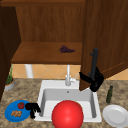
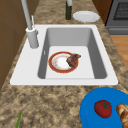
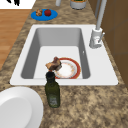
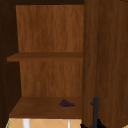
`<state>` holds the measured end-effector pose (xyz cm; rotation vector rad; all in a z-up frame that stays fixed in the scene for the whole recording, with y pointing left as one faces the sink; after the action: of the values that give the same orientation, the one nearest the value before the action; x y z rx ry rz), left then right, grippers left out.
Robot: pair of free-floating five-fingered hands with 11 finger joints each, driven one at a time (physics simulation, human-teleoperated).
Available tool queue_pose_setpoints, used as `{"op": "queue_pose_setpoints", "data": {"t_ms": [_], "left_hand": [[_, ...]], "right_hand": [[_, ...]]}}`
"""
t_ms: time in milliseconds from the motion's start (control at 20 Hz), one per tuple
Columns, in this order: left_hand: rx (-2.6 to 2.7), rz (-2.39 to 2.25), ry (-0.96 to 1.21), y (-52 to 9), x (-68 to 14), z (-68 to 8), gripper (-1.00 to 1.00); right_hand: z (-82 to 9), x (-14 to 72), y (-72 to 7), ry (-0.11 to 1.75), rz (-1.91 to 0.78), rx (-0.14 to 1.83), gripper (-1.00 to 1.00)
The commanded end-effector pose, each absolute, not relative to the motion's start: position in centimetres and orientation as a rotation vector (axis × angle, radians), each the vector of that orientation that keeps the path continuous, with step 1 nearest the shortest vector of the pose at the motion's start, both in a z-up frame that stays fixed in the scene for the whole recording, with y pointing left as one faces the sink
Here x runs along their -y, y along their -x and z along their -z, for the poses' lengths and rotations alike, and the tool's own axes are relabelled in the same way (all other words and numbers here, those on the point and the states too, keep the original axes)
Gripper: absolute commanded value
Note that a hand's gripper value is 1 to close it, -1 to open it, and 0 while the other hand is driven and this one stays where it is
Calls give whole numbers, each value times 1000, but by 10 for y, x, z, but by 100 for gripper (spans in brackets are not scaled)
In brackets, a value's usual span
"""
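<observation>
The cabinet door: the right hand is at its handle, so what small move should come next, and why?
Probably a short pull on the handle to swing the cabinet door a little wider. The right hand is curled round the handle's lower end, and the door stands partly open, its edge in front of the shelf with the grapes.

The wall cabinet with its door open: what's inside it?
On the lower shelf of the cabinet lies a bunch of purple grapes. The upper shelf looks bare. The open door covers the cabinet's right part.
</observation>
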<state>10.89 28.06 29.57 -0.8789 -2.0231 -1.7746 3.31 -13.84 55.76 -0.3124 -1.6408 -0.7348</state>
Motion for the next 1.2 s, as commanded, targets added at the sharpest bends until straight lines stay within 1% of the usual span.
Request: {"op": "queue_pose_setpoints", "data": {"t_ms": [0, 450, 500, 600, 800, 950, 1150], "left_hand": [[2023, 1775, 879, -109, -281, -296, 0], [2023, 1775, 879, -109, -281, -296, 0], [2023, 1775, 879, -109, -281, -296, 0], [2023, 1775, 879, -109, -281, -296, 0], [2023, 1775, 879, -109, -281, -296, 0], [2023, 1775, 879, -109, -281, -296, 0], [2023, 1775, 879, -109, -281, -296, 0]], "right_hand": [[-558, 166, -34, 300, 751, 1604, 100], [-555, 180, -14, 271, 707, 1594, 100], [-555, 183, -12, 263, 703, 1596, -100], [-554, 190, -8, 198, 654, 1605, -100], [-556, 201, -6, 12, 538, 1610, -100], [-562, 201, -13, -108, 473, 1587, -100], [-584, 203, -19, -170, 396, 1572, -100]]}}
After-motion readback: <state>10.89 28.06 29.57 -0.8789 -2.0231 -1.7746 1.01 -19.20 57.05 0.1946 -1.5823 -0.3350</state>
